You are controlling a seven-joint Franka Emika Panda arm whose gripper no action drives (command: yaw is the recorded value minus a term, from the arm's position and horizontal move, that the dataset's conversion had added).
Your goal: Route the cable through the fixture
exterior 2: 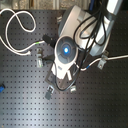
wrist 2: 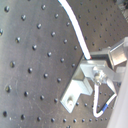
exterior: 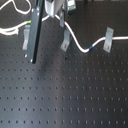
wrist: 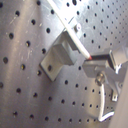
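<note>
Now — cable (wrist 2: pixel 75 25) runs between the gripper's jaws, beside the fixture; jaws' state unclear.

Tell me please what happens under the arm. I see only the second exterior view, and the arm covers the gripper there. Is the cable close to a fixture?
Observer: Yes. In the second wrist view the cable runs straight to a metal fixture and goes on past it.
Operator: Where is the blue band?
Observer: In the first wrist view the blue band is on the stretch of cable that leaves the fixture.
Operator: Does the gripper hold the cable?
Observer: In the first wrist view the gripper sits right beside the fixture. I cannot tell whether it is open or shut.
</note>
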